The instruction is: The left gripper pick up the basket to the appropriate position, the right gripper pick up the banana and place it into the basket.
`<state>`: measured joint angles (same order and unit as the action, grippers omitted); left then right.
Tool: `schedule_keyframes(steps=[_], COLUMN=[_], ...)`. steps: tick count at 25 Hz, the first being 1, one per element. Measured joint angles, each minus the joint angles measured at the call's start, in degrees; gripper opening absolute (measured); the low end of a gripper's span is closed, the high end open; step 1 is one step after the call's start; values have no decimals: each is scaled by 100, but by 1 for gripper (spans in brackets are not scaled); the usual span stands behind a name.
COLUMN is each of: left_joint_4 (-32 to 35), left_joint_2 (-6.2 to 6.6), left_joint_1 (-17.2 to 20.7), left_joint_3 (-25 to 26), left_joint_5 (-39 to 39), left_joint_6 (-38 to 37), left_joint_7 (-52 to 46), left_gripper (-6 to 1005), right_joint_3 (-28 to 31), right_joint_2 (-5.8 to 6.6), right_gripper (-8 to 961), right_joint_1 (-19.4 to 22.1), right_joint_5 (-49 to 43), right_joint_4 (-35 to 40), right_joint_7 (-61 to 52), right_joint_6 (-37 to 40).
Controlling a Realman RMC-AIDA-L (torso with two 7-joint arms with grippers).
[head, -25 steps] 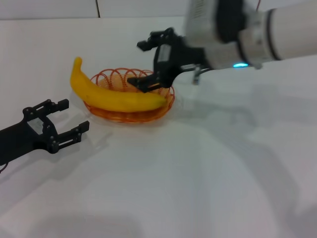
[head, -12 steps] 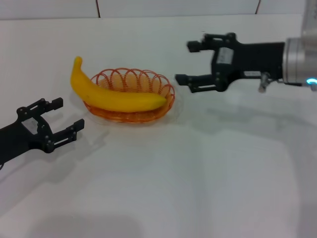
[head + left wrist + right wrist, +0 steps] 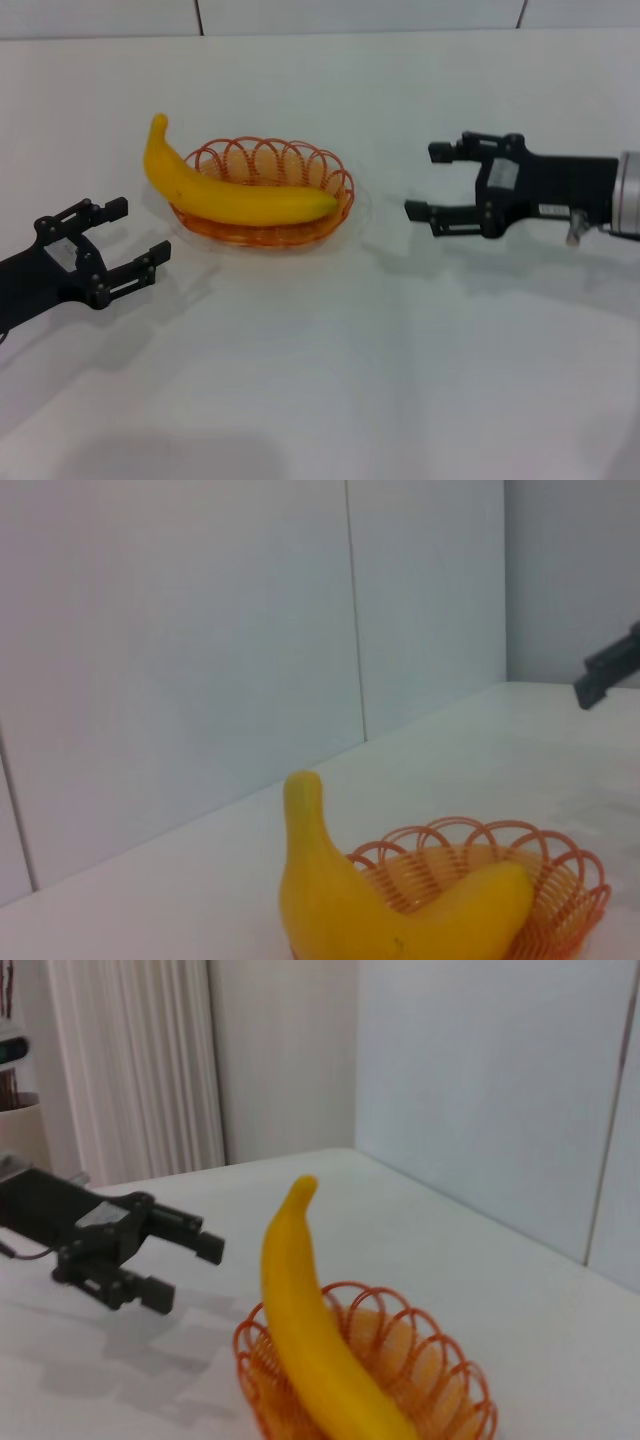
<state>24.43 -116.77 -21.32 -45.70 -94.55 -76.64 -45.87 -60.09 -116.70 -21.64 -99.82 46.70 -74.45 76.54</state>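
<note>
The yellow banana [image 3: 235,198] lies in the orange wire basket [image 3: 300,232], its stem sticking out past the rim on the left. The basket stands on the white table. My right gripper [image 3: 425,182] is open and empty, hovering to the right of the basket and apart from it. My left gripper [image 3: 138,232] is open and empty, low over the table just left of the basket, not touching it. The left wrist view shows the banana [image 3: 330,900] and the basket [image 3: 560,880]. The right wrist view shows the banana [image 3: 310,1330], the basket [image 3: 450,1380] and the left gripper [image 3: 187,1273] beyond.
The white table [image 3: 330,380] spreads all around, with a white panelled wall [image 3: 350,15] behind it. One finger of the right gripper [image 3: 610,670] shows far off in the left wrist view. White curtains [image 3: 130,1060] hang behind the left arm in the right wrist view.
My right gripper has drawn back to the right, open. The banana stays in the basket. My left gripper has barely moved.
</note>
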Motion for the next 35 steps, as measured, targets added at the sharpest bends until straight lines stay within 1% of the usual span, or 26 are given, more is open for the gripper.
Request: schedule_keyframes(steps=[5, 7, 10, 19, 35], left_joint_4=[0, 0, -9, -72, -158], left_joint_2=[-3, -4, -2, 1, 15], left_joint_1=[10, 15, 45, 77, 69], left_joint_3=[0, 0, 0, 0, 0], left_joint_5=[0, 8, 84, 199, 209], left_joint_6=[0, 0, 0, 0, 4], left_joint_7=[1, 1, 39, 177, 201], left_gripper=[789, 789, 789, 789, 789], right_joint_3=[344, 517, 606, 617, 718], right_joint_2=[38, 51, 51, 51, 30], right_gripper=[844, 843, 843, 843, 842], right_joint_1=[51, 130, 161, 142, 216], right_joint_5=[-35, -38, -38, -90, -62], right_joint_4=[-404, -559, -689, -870, -924], right_joint_7=[454, 689, 834, 896, 941], right_joint_6=[318, 374, 378, 384, 388])
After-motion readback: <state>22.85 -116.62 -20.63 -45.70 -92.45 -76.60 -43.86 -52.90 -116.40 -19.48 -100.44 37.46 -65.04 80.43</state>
